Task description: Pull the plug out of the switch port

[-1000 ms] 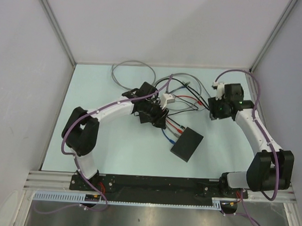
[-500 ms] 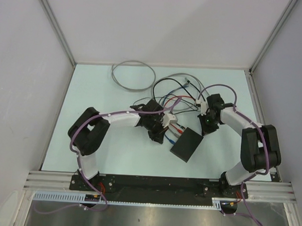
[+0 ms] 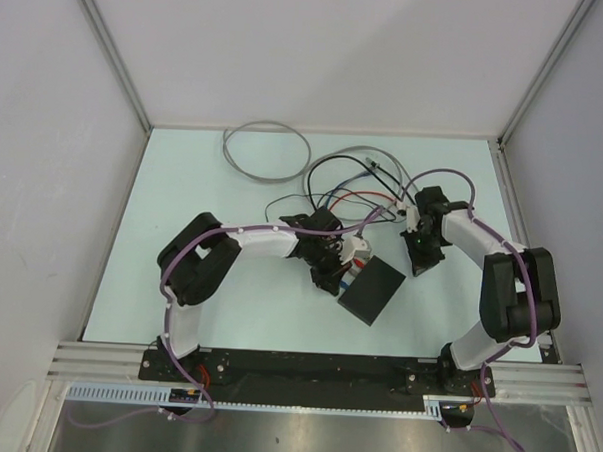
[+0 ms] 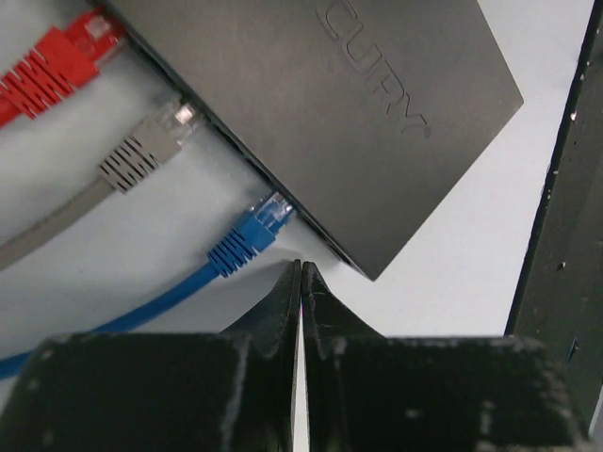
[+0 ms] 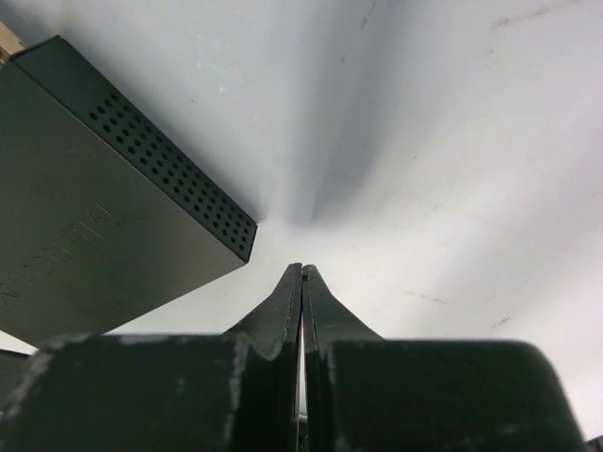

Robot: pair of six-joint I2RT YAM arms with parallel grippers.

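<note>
The flat matte-black switch box [image 3: 373, 290] lies on the table between my arms; it also shows in the left wrist view [image 4: 358, 104] and the right wrist view [image 5: 85, 235]. Along its port edge sit a red plug [image 4: 52, 71], a grey plug [image 4: 141, 151] and a blue plug [image 4: 247, 237], each plugged into the edge. My left gripper [image 4: 301, 268] is shut and empty, its tips just below the blue plug near the box's corner. My right gripper [image 5: 301, 273] is shut and empty, just off the box's vented corner [image 5: 240, 235].
A tangle of black, red, blue and grey cables [image 3: 348, 193] lies behind the box. A grey cable loop [image 3: 267, 150] lies at the back left. A black frame edge [image 4: 565, 254] shows at the right of the left wrist view.
My left gripper has moved right and nearer, up to the box's port edge. My right arm has folded in and dropped its gripper down beside the box's far right corner.
</note>
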